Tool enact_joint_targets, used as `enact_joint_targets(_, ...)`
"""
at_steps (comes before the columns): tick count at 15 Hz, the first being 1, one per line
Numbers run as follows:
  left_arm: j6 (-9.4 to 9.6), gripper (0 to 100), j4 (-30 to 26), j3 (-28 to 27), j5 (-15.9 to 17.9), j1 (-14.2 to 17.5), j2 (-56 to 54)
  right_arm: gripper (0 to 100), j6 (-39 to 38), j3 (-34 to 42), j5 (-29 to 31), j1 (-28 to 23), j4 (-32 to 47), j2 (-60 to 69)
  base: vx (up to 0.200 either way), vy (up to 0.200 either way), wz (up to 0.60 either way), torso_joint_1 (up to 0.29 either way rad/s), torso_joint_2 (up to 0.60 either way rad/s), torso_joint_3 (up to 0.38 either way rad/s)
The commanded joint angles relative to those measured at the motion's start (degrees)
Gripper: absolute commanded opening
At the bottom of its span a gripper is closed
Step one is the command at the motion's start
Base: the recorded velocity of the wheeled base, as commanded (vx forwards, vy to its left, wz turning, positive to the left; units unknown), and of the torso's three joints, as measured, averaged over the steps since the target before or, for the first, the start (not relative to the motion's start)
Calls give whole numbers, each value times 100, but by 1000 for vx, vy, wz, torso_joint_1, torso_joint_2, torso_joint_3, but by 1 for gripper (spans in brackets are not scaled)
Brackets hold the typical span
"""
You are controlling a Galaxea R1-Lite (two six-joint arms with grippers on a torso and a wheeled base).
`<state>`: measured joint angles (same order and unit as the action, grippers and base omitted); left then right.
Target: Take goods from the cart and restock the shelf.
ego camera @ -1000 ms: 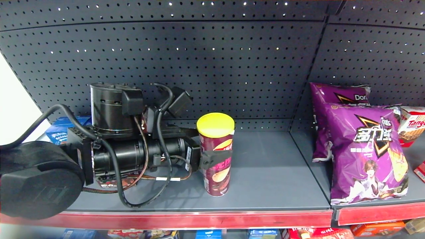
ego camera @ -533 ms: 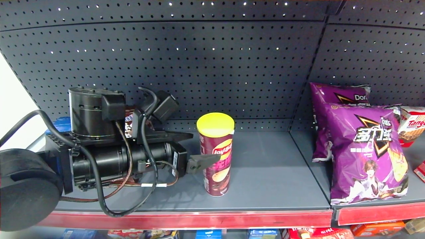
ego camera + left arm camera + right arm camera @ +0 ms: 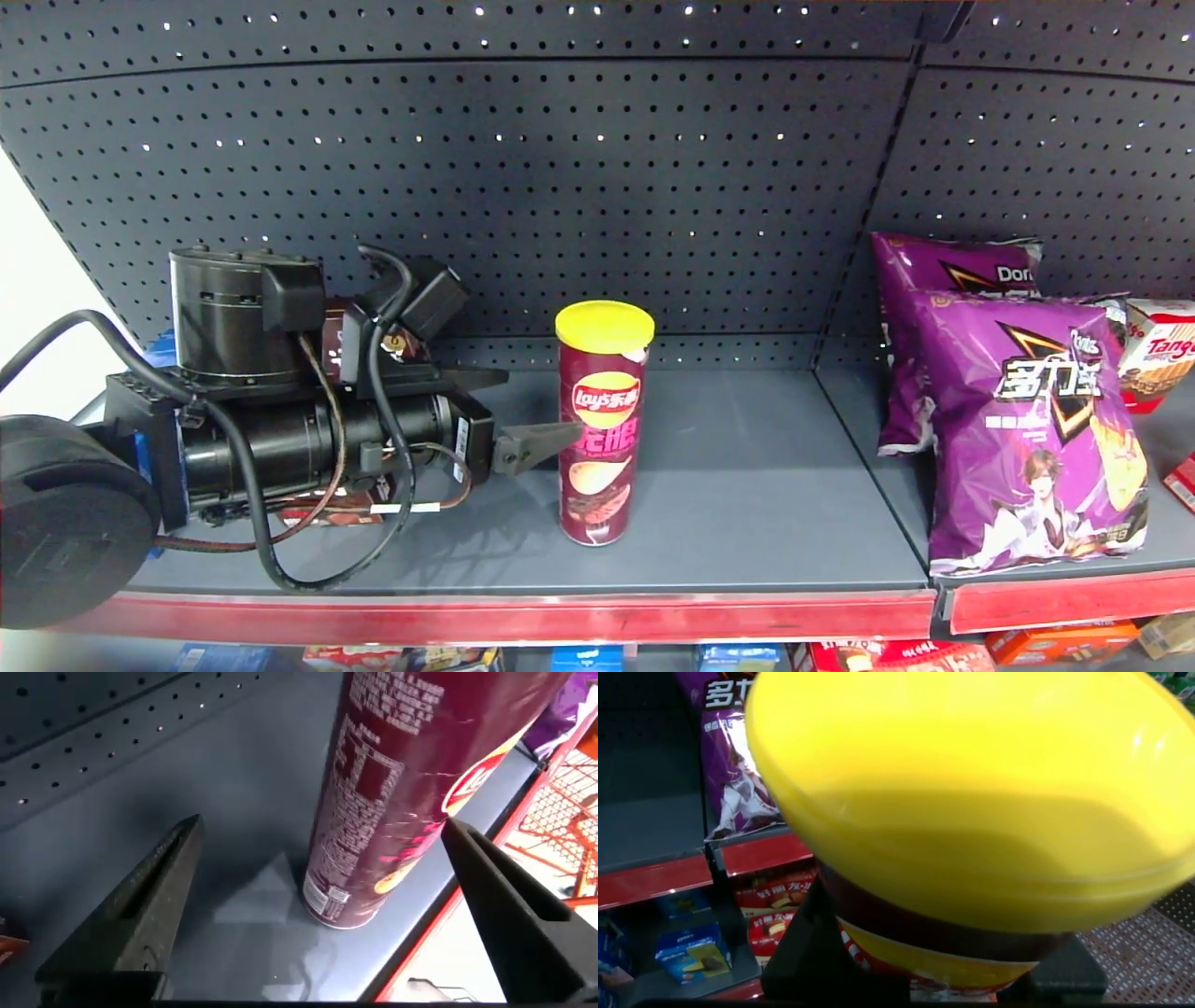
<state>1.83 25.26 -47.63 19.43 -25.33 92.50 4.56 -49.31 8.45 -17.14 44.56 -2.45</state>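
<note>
Chips can point(image 3: 602, 425) upright on the grey shelf point(image 3: 747, 485), free of the left gripper point(image 3: 543, 403).
Its jaws stand wide apart, just beside the can, one tip close to its side; the right gripper point(image 3: 938, 952) appears to clasp a second yellow-lidded can point(image 3: 971, 793) below its lid.

The yellow-lidded can point(image 3: 971, 793) hides most of the right end effector point(image 3: 938, 966) clamped around it.
</note>
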Motion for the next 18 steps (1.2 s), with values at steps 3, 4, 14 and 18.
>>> enact_joint_targets(3, 37, 100, 32, 8, 17, -51, -39, 0, 1, 9, -1, 0, 0, -1, 0, 0, 0, 0, 0, 0)
enact_joint_targets(4, 72, 100, 32, 8, 26, -68, -57, 0, 1, 9, -1, 0, 0, 8, 0, 0, 0, 0, 0, 0)
enact_joint_targets(14, 63, 100, 67, -273, 228, -420, 303, 0, 1, 36, -1, -26, 18, 87, 0, 0, 0, 0, 0, 0)
enact_joint_targets(18, 63, 100, 67, -423, 219, -525, 506, 0, 1, 44, -1, -17, 36, 87, 0, 0, 0, 0, 0, 0)
